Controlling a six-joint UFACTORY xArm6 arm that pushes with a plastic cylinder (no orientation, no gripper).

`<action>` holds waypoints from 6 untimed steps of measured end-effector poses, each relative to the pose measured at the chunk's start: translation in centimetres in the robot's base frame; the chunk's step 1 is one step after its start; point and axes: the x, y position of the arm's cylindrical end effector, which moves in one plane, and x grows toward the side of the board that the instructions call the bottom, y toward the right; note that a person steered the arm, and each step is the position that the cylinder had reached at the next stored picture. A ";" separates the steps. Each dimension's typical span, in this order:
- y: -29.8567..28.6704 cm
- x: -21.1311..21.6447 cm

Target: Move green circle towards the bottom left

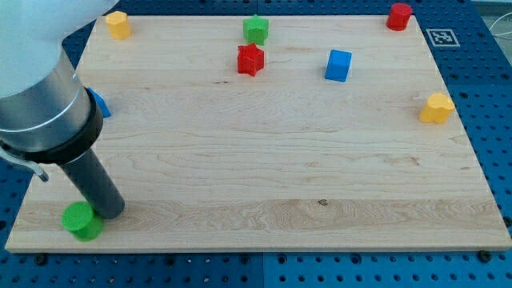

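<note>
Nearest the view's bottom edge, the wooden board (264, 200) is bare grain across its middle, and nothing lies between the green circle (81, 221) and the bottom left corner it already sits in. That circle rests just inside the board's edge there, at about 8 o'clock from the board's centre.

My tip (110, 213) stands right beside the green circle, at roughly 2 o'clock from it, and appears to touch its upper right side; the rod rises from there toward 11 o'clock into the large grey and white arm body. The rod is a plain pusher with no jaws to open or close, and it holds nothing.

Farther up, a blue block (99, 103) peeks out from behind the arm at the board's left edge, its shape hidden. Across the board at 3 o'clock sits a yellow block (437, 108) of rounded, heart-like shape. Farther still come a red star (250, 60) and a blue cube (338, 66), well apart from each other. At the far edge lie a green star (256, 30) just above the red one, a yellow block at top left (118, 25), and a red block (399, 16) at top right.
</note>
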 end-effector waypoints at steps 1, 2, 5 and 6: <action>0.3 0.0; 2.0 0.2; 0.6 2.7; -0.9 2.4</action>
